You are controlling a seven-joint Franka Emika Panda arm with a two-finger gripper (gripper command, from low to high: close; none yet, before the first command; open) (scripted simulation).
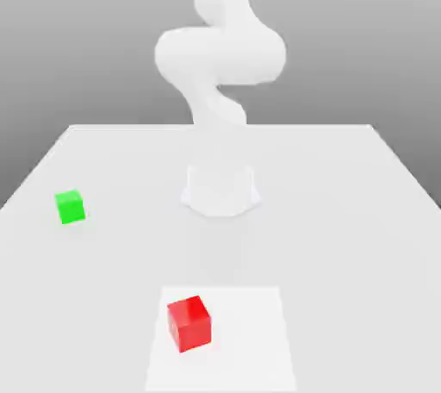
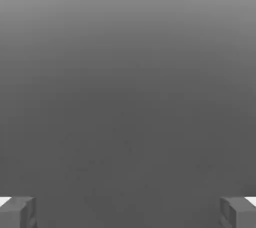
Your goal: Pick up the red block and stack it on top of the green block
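End effector (image 2: 128, 212): fingers spread wide, nothing between them.
Red block (image 1: 189, 323): free on the surface (image 1: 344, 210).
Green block (image 1: 70, 207): well apart.
Approach: should descend centred, fingers square to faces.

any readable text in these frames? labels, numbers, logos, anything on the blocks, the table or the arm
None: no text, number, logo or sign is readable in either view.
red block: plain matte faces, no marking.
green block: plain matte faces, no marking.
table: blank white surface, with a lighter square patch under the red block, unprinted.
arm: plain white, no brand or label visible.
fingers: plain grey, unmarked.
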